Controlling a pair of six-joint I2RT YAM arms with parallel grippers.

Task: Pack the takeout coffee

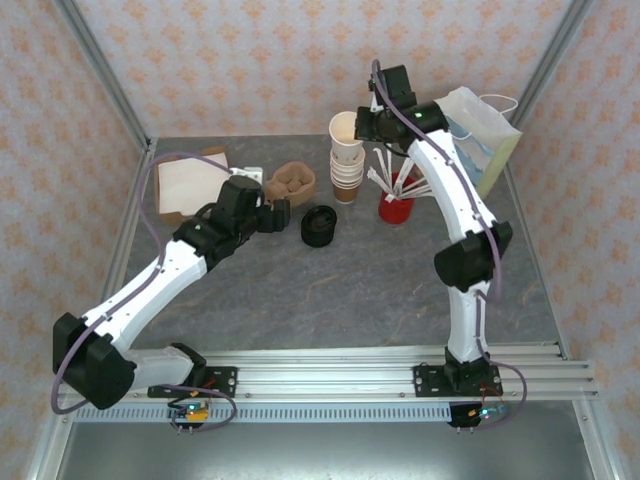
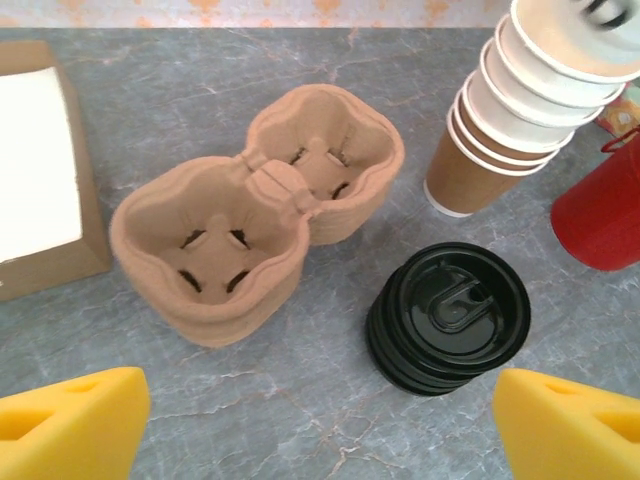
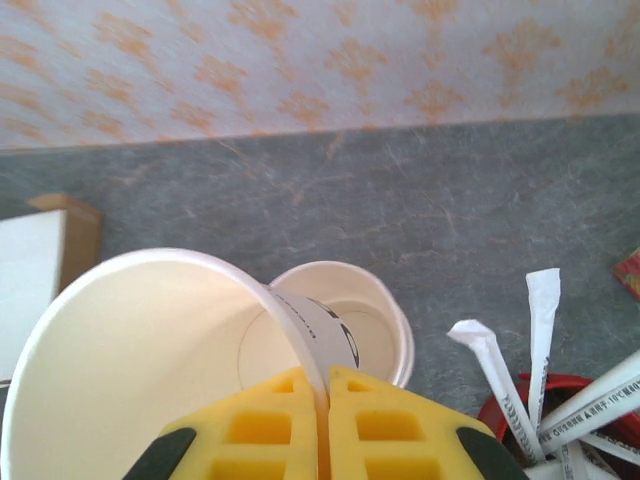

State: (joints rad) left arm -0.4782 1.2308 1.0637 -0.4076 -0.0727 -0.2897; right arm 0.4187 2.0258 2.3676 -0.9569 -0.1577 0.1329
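Note:
My right gripper [image 1: 363, 124] [image 3: 327, 398] is shut on the rim of a single lidless paper cup [image 1: 344, 129] [image 3: 130, 350], the cup of the takeout coffee, white inside. It holds the cup tilted just above the stack of brown-and-white cups [image 1: 347, 176] [image 2: 500, 130] [image 3: 372, 335]. A stack of black lids [image 1: 319, 226] [image 2: 450, 315] stands on the table in front of that stack. My left gripper [image 1: 282, 215] [image 2: 320, 415] is open and empty, hovering high by a brown pulp cup carrier [image 1: 291, 183] [image 2: 255, 205].
A red cup of white stirrers [image 1: 396, 208] [image 2: 605, 210] [image 3: 540, 330] stands right of the cup stack. A paper bag [image 1: 485, 140] stands at the back right. A cardboard box of white napkins [image 1: 185, 185] [image 2: 30, 170] sits at the back left.

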